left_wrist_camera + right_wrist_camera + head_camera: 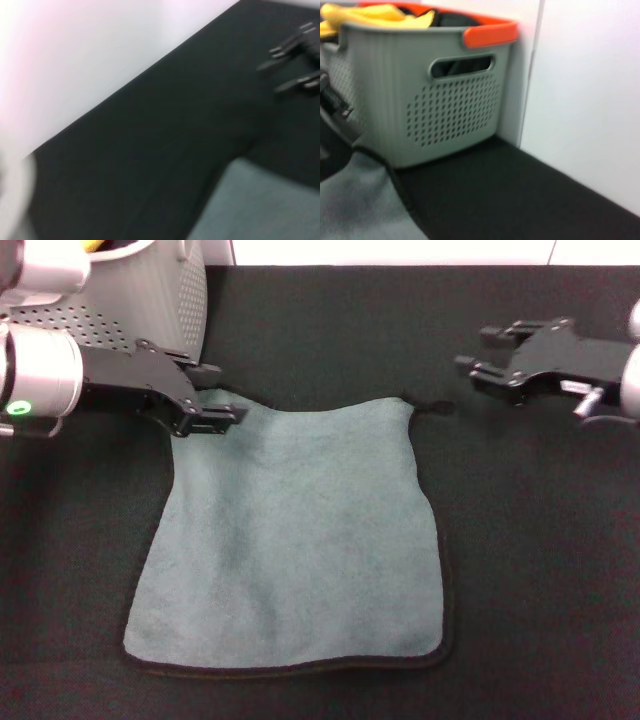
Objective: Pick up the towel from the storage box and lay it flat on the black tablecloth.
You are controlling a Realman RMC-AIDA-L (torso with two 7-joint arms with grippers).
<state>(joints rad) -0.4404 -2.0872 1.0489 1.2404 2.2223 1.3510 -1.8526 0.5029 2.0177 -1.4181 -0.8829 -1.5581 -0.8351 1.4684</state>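
Two end effectors show in the head view: the left end effector (210,395) has its fingers spread at the towel's (295,540) far-left corner, gripping nothing; the right end effector (480,350) hovers open, empty, apart from it. The towel lies grey-side up, flat on the black tablecloth (540,540). In the right wrist view, the storage box (427,90) stands just beyond the towel's edge, with a yellow cloth (367,15) inside.

place: lab-style test bench | cues: black tablecloth (330,330), plain white wall (590,100)

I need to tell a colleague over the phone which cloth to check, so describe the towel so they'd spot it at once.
On the black tablecloth, just in front of the grey storage box, the towel lies spread out, grey face up. Its thin black edging and flat shape set it apart from the bunched yellow cloth inside the box.
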